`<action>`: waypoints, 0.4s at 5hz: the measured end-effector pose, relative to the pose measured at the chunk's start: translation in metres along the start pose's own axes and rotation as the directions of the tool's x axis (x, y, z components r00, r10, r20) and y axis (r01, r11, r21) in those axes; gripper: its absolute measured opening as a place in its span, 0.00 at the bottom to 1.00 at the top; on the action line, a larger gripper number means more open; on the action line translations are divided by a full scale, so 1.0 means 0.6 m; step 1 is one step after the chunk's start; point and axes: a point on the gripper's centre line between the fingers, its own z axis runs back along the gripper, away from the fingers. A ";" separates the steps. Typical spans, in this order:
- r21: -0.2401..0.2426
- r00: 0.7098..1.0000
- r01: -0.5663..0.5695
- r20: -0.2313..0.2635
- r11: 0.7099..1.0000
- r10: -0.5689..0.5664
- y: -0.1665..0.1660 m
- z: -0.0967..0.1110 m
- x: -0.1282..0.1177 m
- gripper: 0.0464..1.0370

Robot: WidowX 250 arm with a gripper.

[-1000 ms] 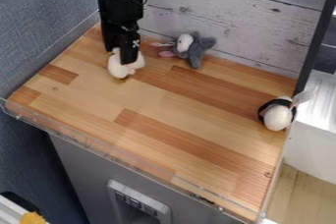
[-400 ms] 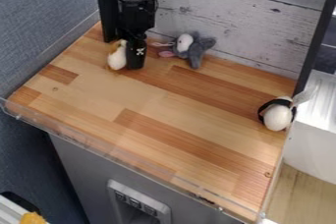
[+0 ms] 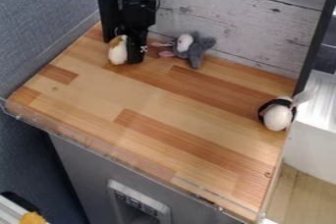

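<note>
The white toy [image 3: 118, 53] lies just to the gripper's [image 3: 136, 61] left in view — whether the jaws are clenched or released, I can't tell.

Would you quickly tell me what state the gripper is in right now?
Black gripper: right beside the white-and-brown plush toy; open or closed cannot be told.

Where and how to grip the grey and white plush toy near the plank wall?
Grip the grey and white plush toy by its grey middle, from above and slightly frontward. The middle looks bulkiest; the grey limbs splay outward and likely offer less hold. The whitewashed plank wall close behind rules out the rear.
</note>
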 end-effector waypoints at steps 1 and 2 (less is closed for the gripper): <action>-0.010 0.998 -0.063 0.006 0.998 0.063 0.001 0.004 0.000 0.46; -0.015 0.996 -0.088 0.002 0.996 0.088 0.000 0.004 0.000 0.46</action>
